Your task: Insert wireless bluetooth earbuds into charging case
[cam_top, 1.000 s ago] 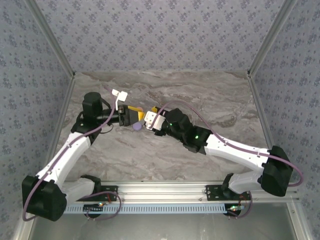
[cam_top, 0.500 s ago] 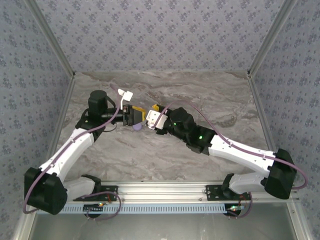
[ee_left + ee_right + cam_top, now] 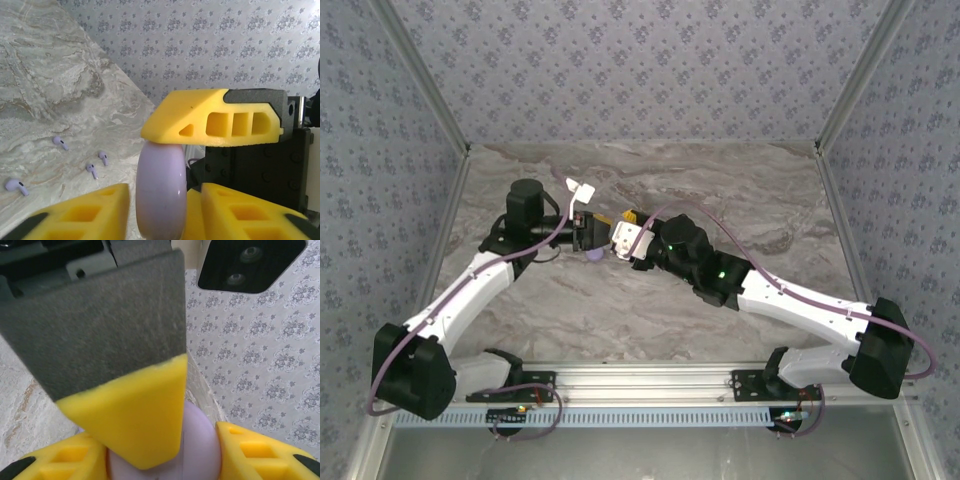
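Top: left tool and right tool meet at the lavender case, mid-tabletop.
Left wrist: adds four buds loose on the tabletop, well apart from the case. The left tool's fingers flank it closely; whether they grip it we cannot tell.
Right wrist: adds the right tool clamped on the case.
Progress: we judge no bud inserted; all remains.

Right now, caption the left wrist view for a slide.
Lavender charging case edge-on between yellow fingers, four lavender earbuds loose on the marble table beyond.
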You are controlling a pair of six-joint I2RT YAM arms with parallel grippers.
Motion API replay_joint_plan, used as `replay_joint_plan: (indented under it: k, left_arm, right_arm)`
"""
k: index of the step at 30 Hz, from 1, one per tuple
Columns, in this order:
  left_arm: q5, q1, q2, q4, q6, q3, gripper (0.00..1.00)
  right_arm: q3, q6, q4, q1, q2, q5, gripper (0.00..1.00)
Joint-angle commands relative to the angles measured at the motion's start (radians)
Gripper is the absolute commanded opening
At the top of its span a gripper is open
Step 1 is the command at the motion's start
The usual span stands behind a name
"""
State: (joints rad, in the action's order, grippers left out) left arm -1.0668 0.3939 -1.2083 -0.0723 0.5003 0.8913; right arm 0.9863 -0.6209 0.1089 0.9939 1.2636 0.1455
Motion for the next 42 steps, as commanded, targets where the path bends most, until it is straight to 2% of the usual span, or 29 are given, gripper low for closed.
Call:
replay_joint_plan:
  k: [1,5,8,13,16,20,23,26,31,42]
  left_arm:
    - [-0.035,0.010,-0.010,-0.013,-0.026,0.042,0.34]
    - [-0.037,0.011,-0.011,0.000,-0.033,0.050,0.27]
    - [-0.036,0.011,-0.007,0.008,-0.039,0.055,0.25]
    - [0.019,0.011,0.012,0.018,-0.068,0.059,0.19]
    - [0.090,0.016,0.039,0.019,-0.113,0.052,0.14]
    - [0.199,0.044,0.085,-0.007,-0.199,0.029,0.08]
    - [0.286,0.096,0.122,-0.026,-0.306,0.014,0.08]
    - [0.364,0.160,0.147,-0.066,-0.400,-0.007,0.07]
    - [0.423,0.221,0.162,-0.159,-0.466,-0.047,0.06]
    - [0.441,0.267,0.149,-0.123,-0.517,-0.022,0.04]
  right_arm:
    - [0.038,0.016,0.025,-0.008,-0.024,0.002,0.48]
    - [0.043,0.023,0.018,-0.013,-0.024,0.014,0.50]
    - [0.050,0.044,-0.010,-0.026,-0.029,0.016,0.55]
    - [0.061,0.112,-0.101,-0.071,-0.066,-0.044,0.76]
    - [0.040,0.177,-0.146,-0.123,-0.119,-0.134,0.90]
    - [0.013,0.317,-0.199,-0.261,-0.207,-0.408,0.99]
    - [-0.003,0.438,-0.200,-0.372,-0.246,-0.574,1.00]
    - [0.000,0.513,-0.210,-0.429,-0.256,-0.632,0.99]
    - [-0.001,0.553,-0.202,-0.437,-0.263,-0.657,0.99]
    - [0.020,0.523,-0.194,-0.397,-0.210,-0.613,0.98]
